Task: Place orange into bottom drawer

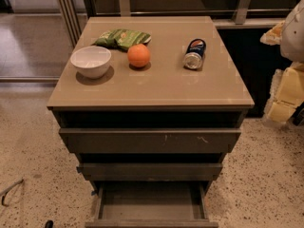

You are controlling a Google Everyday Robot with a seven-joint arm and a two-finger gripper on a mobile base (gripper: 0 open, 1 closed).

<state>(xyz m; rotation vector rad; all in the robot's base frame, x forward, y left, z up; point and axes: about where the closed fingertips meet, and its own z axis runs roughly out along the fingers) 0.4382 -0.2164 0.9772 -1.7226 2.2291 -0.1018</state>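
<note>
The gripper (284, 98) shows only as pale, blocky parts at the right edge of the scene, off to the side of the cabinet and higher than its top drawer. It holds nothing that can be seen, and I cannot tell whether it is parted or closed. It is well apart from the orange (138, 55), so the pick appears not yet begun.

Nearest to it on the cabinet top (156, 87) is a blue soda can (194, 54) lying on its side. Left of that sits the orange, free on all sides, which should leave room for a grasp from above. A green snack bag (122, 37) lies just behind it, and a white bowl (91, 61) stands to its left.

Below, the bottom drawer (149, 201) is pulled out toward the near side, with its bare floor exposed, ready to receive the fruit. The top drawer (149, 140) and middle drawer (149, 171) stand further in, so neither overhangs its opening.
</note>
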